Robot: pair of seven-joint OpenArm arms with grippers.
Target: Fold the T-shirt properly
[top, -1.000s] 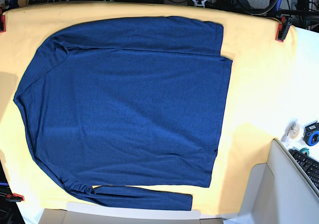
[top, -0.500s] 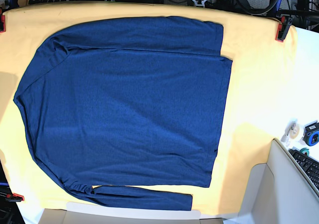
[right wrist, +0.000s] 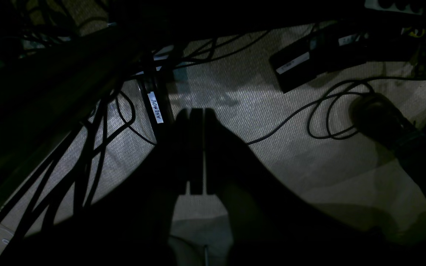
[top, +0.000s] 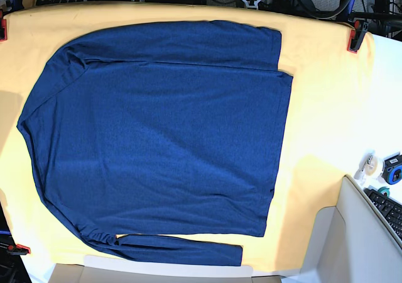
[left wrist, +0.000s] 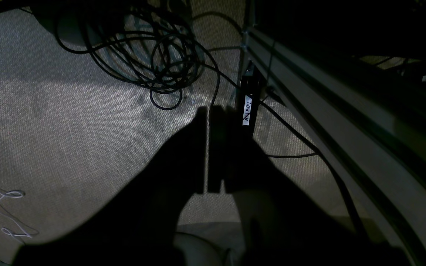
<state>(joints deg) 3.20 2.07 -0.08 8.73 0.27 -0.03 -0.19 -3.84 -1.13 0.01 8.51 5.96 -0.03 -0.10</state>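
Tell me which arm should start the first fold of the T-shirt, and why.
Neither arm is clearly better placed. The left gripper and right gripper are both shut, empty and off the table above carpet. The T-shirt lies flat and spread, both sleeves folded along its sides. Tentatively, use both.

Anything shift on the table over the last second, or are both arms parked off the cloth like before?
Nothing visibly changed. The T-shirt lies spread flat on the yellow table cloth exactly as before, both sleeves folded along its sides. The left arm shows at the top edge of the base view; the left gripper and right gripper hang shut over the floor, holding nothing.
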